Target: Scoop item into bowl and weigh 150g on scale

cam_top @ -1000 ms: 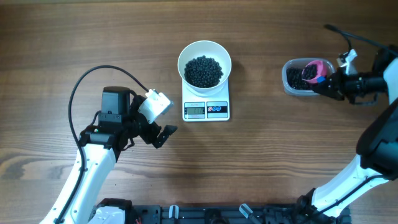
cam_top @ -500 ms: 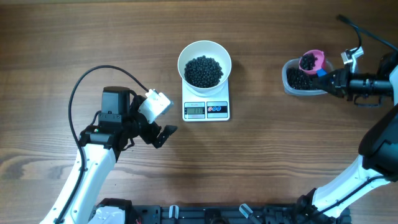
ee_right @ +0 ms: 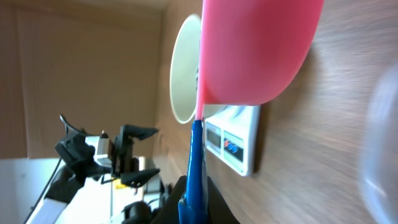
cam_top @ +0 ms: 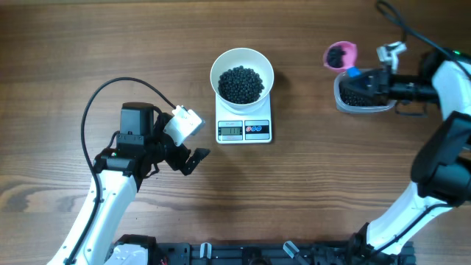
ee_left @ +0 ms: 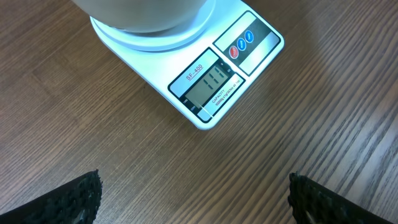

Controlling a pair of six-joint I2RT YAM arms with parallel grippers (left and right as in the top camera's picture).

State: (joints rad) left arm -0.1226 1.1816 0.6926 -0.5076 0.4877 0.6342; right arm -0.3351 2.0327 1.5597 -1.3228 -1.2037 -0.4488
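A white bowl (cam_top: pixel 241 76) holding many dark round pieces of the item (cam_top: pixel 241 84) stands on the white scale (cam_top: pixel 243 129), display to the front. My right gripper (cam_top: pixel 370 82) is shut on the blue handle (cam_top: pixel 353 72) of a pink scoop (cam_top: pixel 340 56), which carries a few dark pieces above the table right of the bowl. The right wrist view shows the scoop's underside (ee_right: pixel 255 50), the handle (ee_right: pixel 196 162) between the jaws (ee_right: pixel 194 202), the bowl (ee_right: pixel 183 68) and scale (ee_right: pixel 235 144) beyond. My left gripper (cam_top: pixel 193 158) stands open and empty, front left of the scale (ee_left: pixel 205 81).
A clear plastic container (cam_top: pixel 362 94) with more dark pieces sits at the right, under my right gripper. A black cable (cam_top: pixel 110 92) loops over the left arm. The left fingertips (ee_left: pixel 74 199) hover above bare wood.
My right gripper has lifted the loaded scoop out of the clear container and carried it left and toward the back. The left arm has not moved.
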